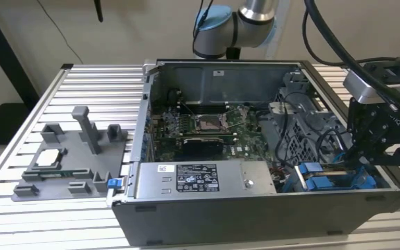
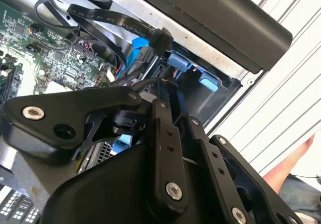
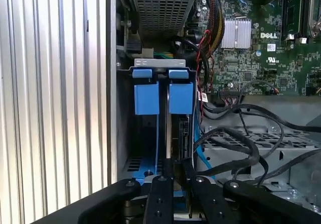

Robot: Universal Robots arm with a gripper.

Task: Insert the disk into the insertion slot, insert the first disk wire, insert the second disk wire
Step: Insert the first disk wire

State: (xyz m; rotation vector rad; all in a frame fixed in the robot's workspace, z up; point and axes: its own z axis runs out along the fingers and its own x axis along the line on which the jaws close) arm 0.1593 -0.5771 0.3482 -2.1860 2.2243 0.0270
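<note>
Disk wires [image 2: 115, 20] hang near the insertion slot [image 3: 159, 62], the hand [image 3: 176, 163] pinched narrow (on what, I cannot tell), so I'd square up before pressing.

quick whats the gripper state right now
Gripper: pinched closed; it is at the slot, beside black wires.
</note>
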